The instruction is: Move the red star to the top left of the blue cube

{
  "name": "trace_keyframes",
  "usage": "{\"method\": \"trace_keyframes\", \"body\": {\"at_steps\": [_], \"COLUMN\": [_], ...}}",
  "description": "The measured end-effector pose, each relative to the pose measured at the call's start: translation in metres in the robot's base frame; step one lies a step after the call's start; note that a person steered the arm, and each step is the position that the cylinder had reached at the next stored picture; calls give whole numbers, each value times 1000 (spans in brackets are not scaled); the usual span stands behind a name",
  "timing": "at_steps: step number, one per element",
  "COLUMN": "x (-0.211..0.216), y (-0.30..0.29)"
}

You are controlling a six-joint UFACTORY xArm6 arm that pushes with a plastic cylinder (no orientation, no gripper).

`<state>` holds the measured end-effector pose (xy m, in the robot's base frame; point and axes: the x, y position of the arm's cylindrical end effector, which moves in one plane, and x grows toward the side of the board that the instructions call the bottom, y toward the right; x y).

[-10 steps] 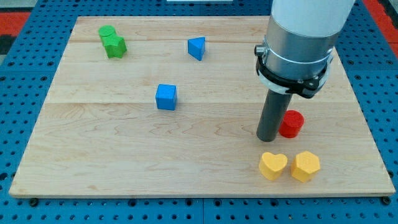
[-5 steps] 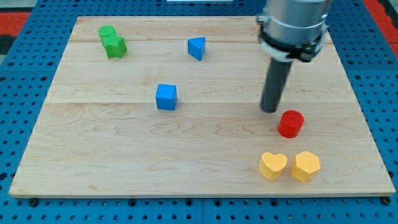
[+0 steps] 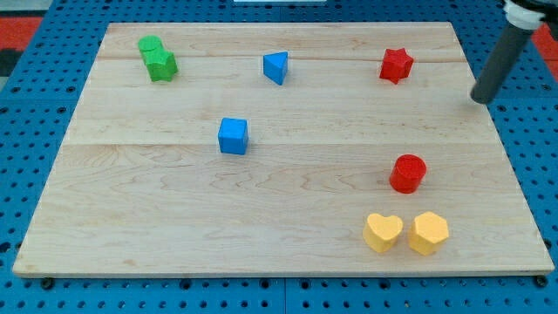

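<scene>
1 view | high front, angled down | whole wooden board (image 3: 288,187) framed close

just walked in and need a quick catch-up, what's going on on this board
I am an arm with a rod, meant to push the red star to the top left of the blue cube. My tip sits near the board's right edge, to the right of the star and a little lower, touching no block. The star lies near the view's top, far right of the cube, so the push has not begun.
</scene>
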<state>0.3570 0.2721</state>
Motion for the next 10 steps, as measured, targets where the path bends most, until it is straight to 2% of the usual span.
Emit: {"method": "trace_keyframes", "body": {"at_steps": [3, 4, 5, 7, 9, 10], "x": [-89, -40, -18, -53, 30, 15], "y": [-53, -105, -159, -185, -320, -327]}}
